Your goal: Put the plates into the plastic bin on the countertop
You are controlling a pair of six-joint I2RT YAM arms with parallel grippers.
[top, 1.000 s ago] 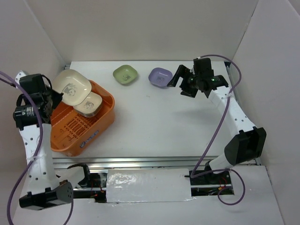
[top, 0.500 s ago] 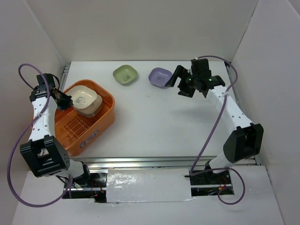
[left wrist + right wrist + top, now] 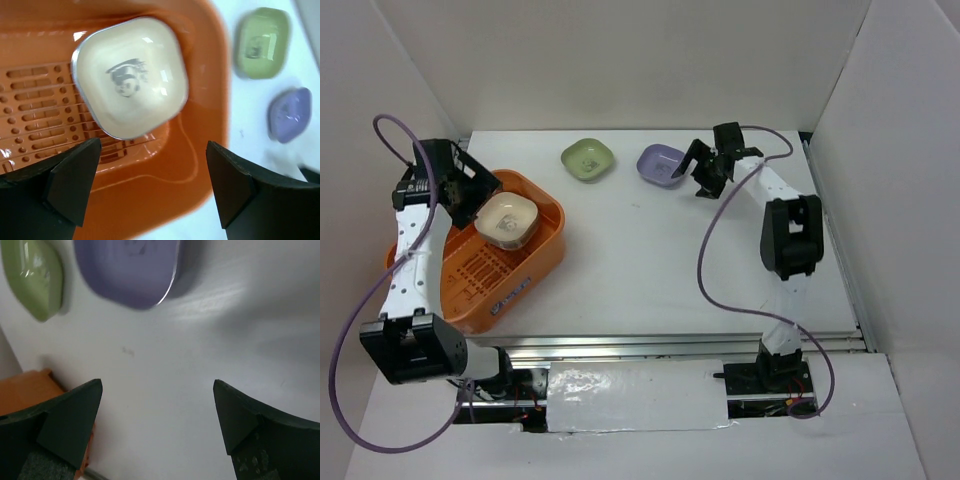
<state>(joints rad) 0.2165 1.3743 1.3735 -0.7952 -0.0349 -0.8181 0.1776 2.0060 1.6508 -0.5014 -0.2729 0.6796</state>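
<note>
Left hand released cream plate, gaping above plastic bin.

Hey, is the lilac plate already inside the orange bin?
No, the lilac plate sits on the white countertop beside the green plate, well outside the orange bin.

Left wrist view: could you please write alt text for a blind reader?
A cream plate lies in the orange bin beneath the open left gripper. A green plate and a lilac plate sit on the white countertop beyond.
</note>
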